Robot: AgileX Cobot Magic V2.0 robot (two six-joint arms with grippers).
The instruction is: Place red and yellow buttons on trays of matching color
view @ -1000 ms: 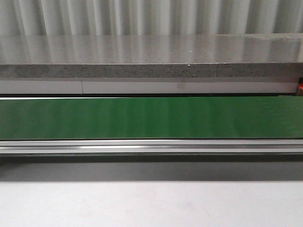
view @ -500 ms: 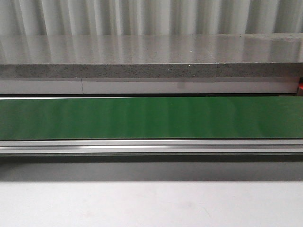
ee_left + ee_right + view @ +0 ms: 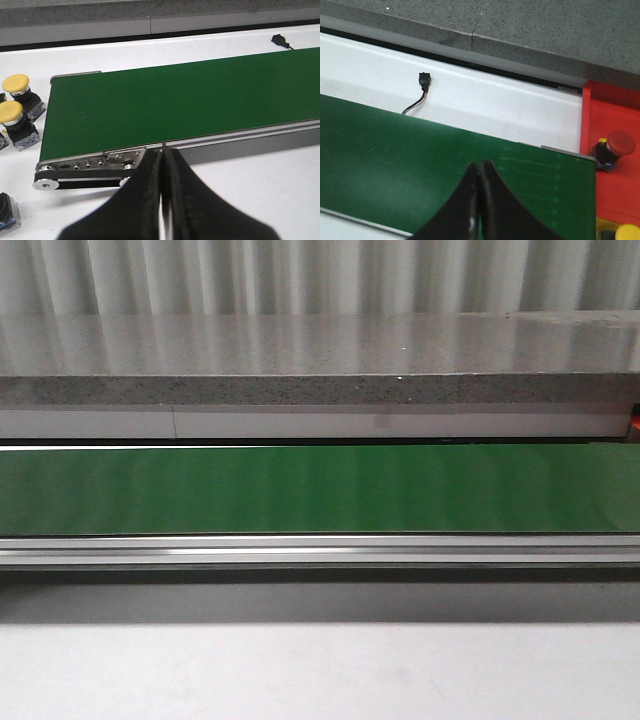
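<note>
Two arms are empty-handed over a long green conveyor belt (image 3: 320,490), and you can see why: the belt carries nothing in any view, so there is nothing to grab yet. It runs across the white bench (image 3: 320,670) with a grey stone ledge (image 3: 320,360) behind it, and both wrist cameras look down on its opposite ends.

At the right-hand end, the red tray (image 3: 612,150) sits just beside the belt, ready to receive. One red button (image 3: 615,145) already stands on it, matched to its colour. A yellow shape (image 3: 626,232) shows at the frame's corner below the red tray; it may be a yellow button or part of the yellow tray, but too little is visible for you to be sure.

At the left-hand end, two yellow buttons (image 3: 15,85) (image 3: 11,114) stand on the bench just off the belt, apparently as stock to be fed on. A dark block (image 3: 6,212) nearer the camera is cut off.

Your left gripper (image 3: 161,165) has its fingers pressed together, holding nothing, poised above the belt's near rail. Your right gripper (image 3: 480,172) is likewise closed and empty over the green surface. A small black cable plug (image 3: 423,80) lies on the bench beyond the belt.
</note>
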